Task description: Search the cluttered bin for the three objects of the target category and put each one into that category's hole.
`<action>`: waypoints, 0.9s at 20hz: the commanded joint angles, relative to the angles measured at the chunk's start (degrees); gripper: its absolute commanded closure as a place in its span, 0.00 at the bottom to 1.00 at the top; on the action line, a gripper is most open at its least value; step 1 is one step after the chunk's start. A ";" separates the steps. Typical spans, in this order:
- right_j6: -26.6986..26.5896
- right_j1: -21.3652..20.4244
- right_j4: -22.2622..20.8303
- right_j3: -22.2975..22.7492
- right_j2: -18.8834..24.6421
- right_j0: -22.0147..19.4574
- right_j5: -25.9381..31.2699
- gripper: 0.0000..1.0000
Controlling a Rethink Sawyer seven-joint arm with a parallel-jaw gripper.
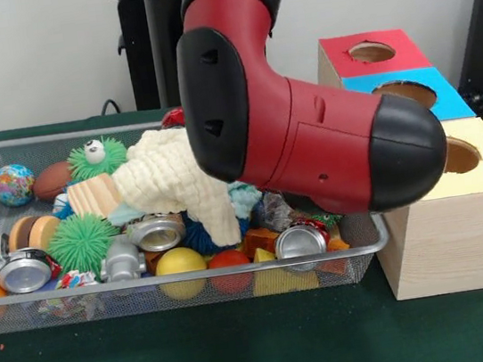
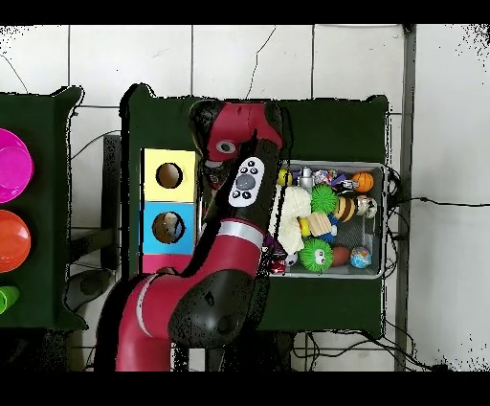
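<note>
A wire bin (image 1: pixel 148 282) holds a jumble of objects. A cream knitted cloth (image 1: pixel 175 186) lies on top in the middle. Crushed silver cans (image 1: pixel 154 232) are scattered among two green spiky balls (image 1: pixel 83 241), a yellow ball (image 1: pixel 180 266), a red ball (image 1: pixel 229 264), a globe ball (image 1: pixel 13 184) and a wooden block (image 1: pixel 93 195). The red arm (image 1: pixel 288 129) hangs over the bin's right part and hides what is under it. In the overhead view the arm (image 2: pixel 244 182) covers the bin's (image 2: pixel 383 220) edge on the box side. The gripper shows in neither view.
A wooden sorting box (image 1: pixel 451 232) stands against the bin's right end, with round holes in red (image 1: pixel 372 52), blue (image 1: pixel 404 90) and yellow (image 1: pixel 458 155) tops. In the overhead view the box (image 2: pixel 169 201) lies left of the bin, and coloured discs (image 2: pixel 11 168) sit at the far left.
</note>
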 commanded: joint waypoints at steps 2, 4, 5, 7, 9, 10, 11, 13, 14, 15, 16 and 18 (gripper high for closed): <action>0.28 -12.34 -4.88 18.99 10.35 3.10 -29.45 1.00; 0.40 -12.39 -5.00 18.86 10.44 3.03 -29.10 1.00; 0.45 -12.49 -5.10 19.00 10.50 3.02 -29.16 1.00; 0.70 -12.69 -5.24 19.31 10.77 3.00 -29.81 1.00; 1.03 -12.94 -5.31 19.64 11.09 2.99 -30.73 1.00; 1.16 -12.81 -5.34 19.33 11.20 2.87 -30.97 1.00; 1.19 -12.86 -5.44 19.34 11.28 2.84 -31.04 1.00; 1.24 -12.77 -5.58 19.25 11.52 2.70 -31.54 1.00; 1.18 -12.82 -5.64 19.30 11.63 2.65 -31.55 1.00; 1.16 -12.85 -5.68 19.35 11.66 2.65 -31.40 1.00; 1.03 -12.70 -5.78 19.06 11.63 2.58 -30.77 1.00; 0.76 -12.53 -6.05 18.65 11.53 2.52 -29.48 1.00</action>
